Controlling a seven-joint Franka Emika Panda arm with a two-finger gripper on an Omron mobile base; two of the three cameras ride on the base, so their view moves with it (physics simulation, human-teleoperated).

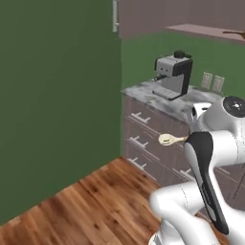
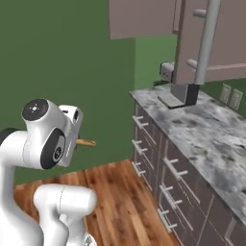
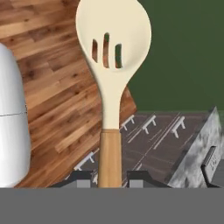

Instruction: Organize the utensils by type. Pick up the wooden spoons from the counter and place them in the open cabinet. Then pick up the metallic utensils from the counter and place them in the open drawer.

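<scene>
Cream-headed wooden spoon (image 3: 111, 74) pinched by tool (image 3: 111, 178) at tan handle, bowl toward 12 o'clock. Keep pinch firm, lift level toward open cabinet, clear surface (image 2: 206, 129) edge.

Lighting's pretty flat and even all over, classic render look, no obvious single light source. The green wall (image 1: 57, 105) reads dim and matte, the wood floor (image 1: 95, 206) gets a soft sheen but no real glare. Hardly any cast shadows. Base views are low-res and slightly soft; the slotted spoon (image 3: 113, 52) up close looks crisp, edges a bit jaggy.
</scene>
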